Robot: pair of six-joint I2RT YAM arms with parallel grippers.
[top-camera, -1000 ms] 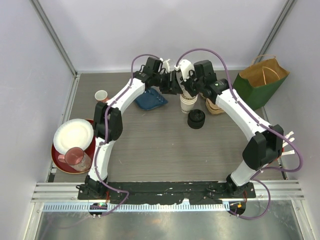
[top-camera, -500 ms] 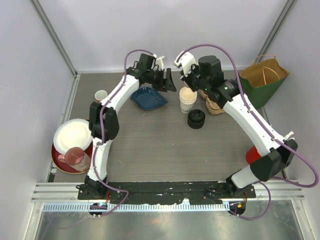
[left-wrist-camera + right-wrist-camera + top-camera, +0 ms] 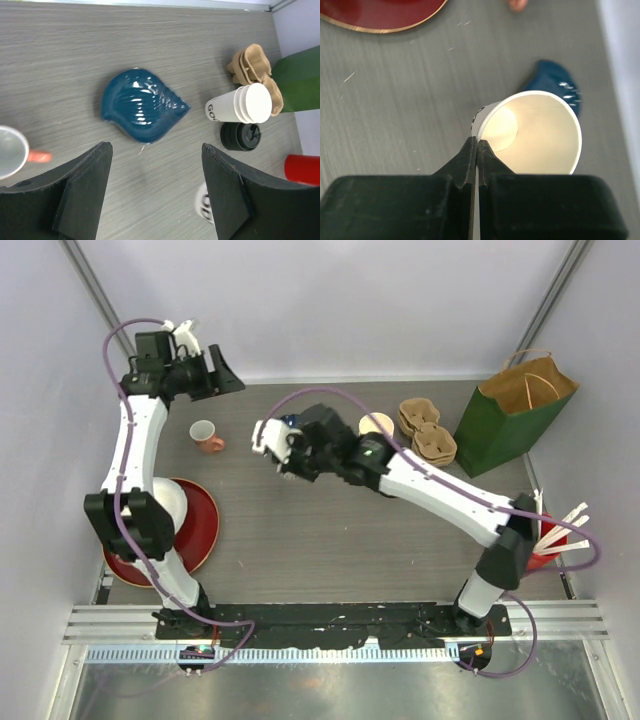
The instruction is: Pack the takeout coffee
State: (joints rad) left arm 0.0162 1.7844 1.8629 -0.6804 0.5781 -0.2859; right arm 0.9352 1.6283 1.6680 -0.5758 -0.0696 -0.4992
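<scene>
Where the right tool [image 3: 476,142] pinches, the paper cup [image 3: 535,132] rim sits.

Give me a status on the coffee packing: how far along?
Early. Done: nothing packed; no cup shows in the green bag or the cardboard carriers. In hand: the right gripper pinches the rim of one open, lidless paper cup; the left gripper is open and empty. Left: lidding from the black lids, the cup stack, carriers, bagging.
</scene>
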